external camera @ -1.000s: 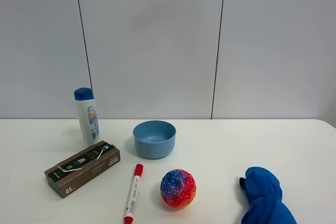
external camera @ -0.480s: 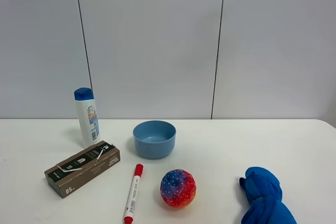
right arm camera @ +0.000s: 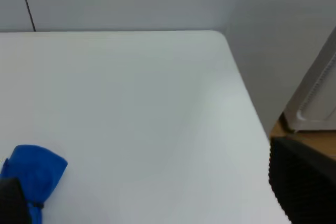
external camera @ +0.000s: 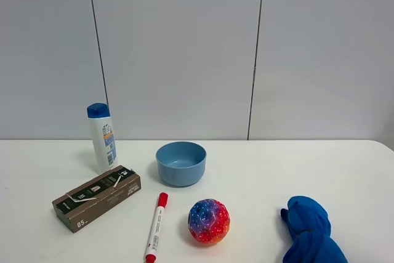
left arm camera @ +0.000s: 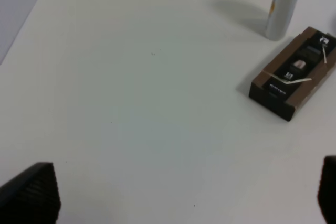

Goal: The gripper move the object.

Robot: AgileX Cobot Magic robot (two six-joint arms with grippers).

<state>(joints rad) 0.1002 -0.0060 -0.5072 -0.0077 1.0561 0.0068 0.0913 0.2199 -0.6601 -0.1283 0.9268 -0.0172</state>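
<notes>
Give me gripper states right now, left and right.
Left gripper: open, fingers wide apart at the frame corners, holding nothing.
Right gripper: open, fingers wide apart, holding nothing.

Neither arm shows in the high view; the left pincer [left arm camera: 176,195] hangs over the table with its dark jaws spread wide apart, holding nothing; the right pincer [right arm camera: 152,190] likewise stands spread and unloaded.

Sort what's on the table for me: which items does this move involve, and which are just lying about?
Job:
shampoo bottle, standing upright
left pincer, open, empty

Lying about:
brown box
blue bowl
red marker
multicolored ball
blue cloth
</notes>
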